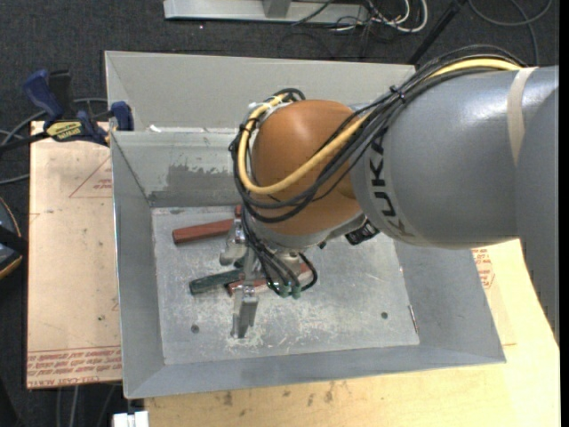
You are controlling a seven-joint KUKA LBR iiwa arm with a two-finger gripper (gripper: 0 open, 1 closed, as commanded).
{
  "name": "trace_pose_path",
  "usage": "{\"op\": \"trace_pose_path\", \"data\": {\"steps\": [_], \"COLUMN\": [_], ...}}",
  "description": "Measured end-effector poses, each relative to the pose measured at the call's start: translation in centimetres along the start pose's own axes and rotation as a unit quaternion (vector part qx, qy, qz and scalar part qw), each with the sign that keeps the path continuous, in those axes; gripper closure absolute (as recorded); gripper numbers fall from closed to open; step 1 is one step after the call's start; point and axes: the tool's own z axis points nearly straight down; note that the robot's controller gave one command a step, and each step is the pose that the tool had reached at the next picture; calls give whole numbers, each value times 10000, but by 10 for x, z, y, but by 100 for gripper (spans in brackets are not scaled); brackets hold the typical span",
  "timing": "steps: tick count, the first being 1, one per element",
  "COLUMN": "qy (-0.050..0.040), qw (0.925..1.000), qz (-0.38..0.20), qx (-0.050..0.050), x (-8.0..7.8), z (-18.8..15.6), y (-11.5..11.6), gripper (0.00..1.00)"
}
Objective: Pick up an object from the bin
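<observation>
My gripper [238, 283] hangs low over the middle of the bin floor, under the arm's orange dome. It is open: one grey finger [233, 249] stands on the far side and the other [244, 315] on the near side of a dark green, elongated thing [210, 284]. That thing lies flat, pointing left, and its right end, with a small red part, sits between the fingers without being clamped. A reddish-brown stick [203, 231] lies flat on the floor just behind and to the left of the gripper.
The arm and its cables hide the back right part of the bin. The floor is scuffed and dusted white, with bare room at the front and right. The bin's sloped walls rise close on the left.
</observation>
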Motion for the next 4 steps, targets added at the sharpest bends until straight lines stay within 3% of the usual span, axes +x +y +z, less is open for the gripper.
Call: {"op": "trace_pose_path", "data": {"steps": [1,2,3,4], "qy": [-37,-88,-123,-123], "qw": [10000,9998,9994,9994], "qz": [17,-177,315,317], "qx": [-7,-21,-40,-41], "x": [-2,-27,-35,-35], "z": [-4,37,131,131], "y": [-1,0,-8,-8], "gripper": [0,0,100,100]}}
